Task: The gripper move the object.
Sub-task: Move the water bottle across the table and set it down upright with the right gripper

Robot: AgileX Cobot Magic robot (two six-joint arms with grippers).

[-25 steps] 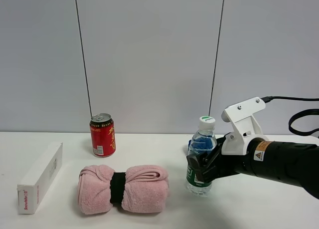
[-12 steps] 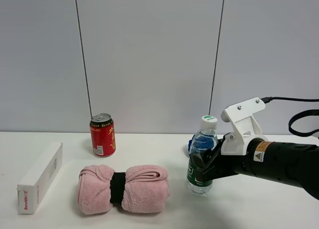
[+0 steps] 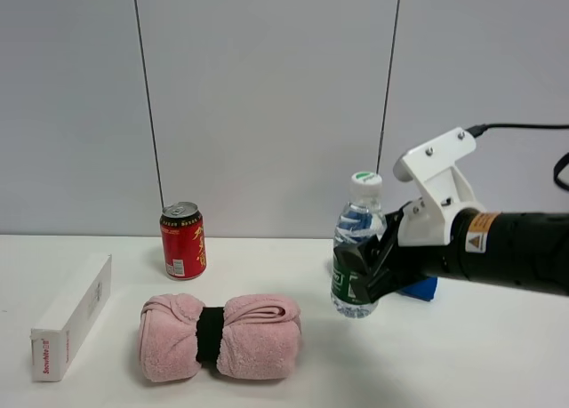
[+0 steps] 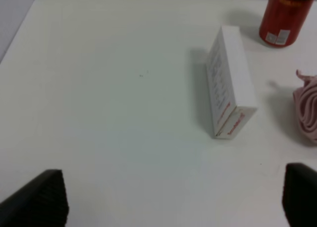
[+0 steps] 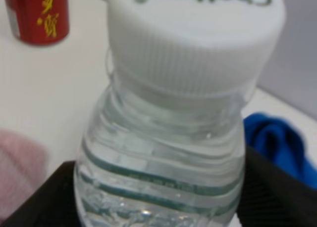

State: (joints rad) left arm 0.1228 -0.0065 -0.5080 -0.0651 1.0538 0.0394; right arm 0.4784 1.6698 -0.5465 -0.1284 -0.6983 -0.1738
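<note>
Closed on the water bottle (image 3: 357,235) at its dark green label: the black jaws of the right gripper (image 3: 357,282), pressed in from both sides to the bottle's width, the clear ribbed shoulder seen wedged between them in the wrist view. Held nearly upright, white cap (image 3: 364,180) tipped a touch toward one o'clock in the high view, base apparently just clear of the white table (image 3: 462,364). Judged to be mid-carry: lift made, set-down not yet done. Best handled with a steady squeeze, firm enough to prevent slipping yet short of crushing the thin plastic. Hold the bottle vertical to avoid sloshing, travel level, then lower straight down and release only once the base sits flat. Just behind the jaws, at about four o'clock from the bottle, a blue object (image 3: 420,290), partly hidden and not identifiable. Near at eight o'clock, a rolled pink towel (image 3: 258,337) cinched by a black band (image 3: 210,335); worth clearing with the base if crossing that way. Well apart at ten o'clock, a red soda can (image 3: 182,241). Far out at nine o'clock, a long white box (image 3: 71,317). Spread wide above bare table near that box, holding nothing: the left gripper (image 4: 173,200).
</note>
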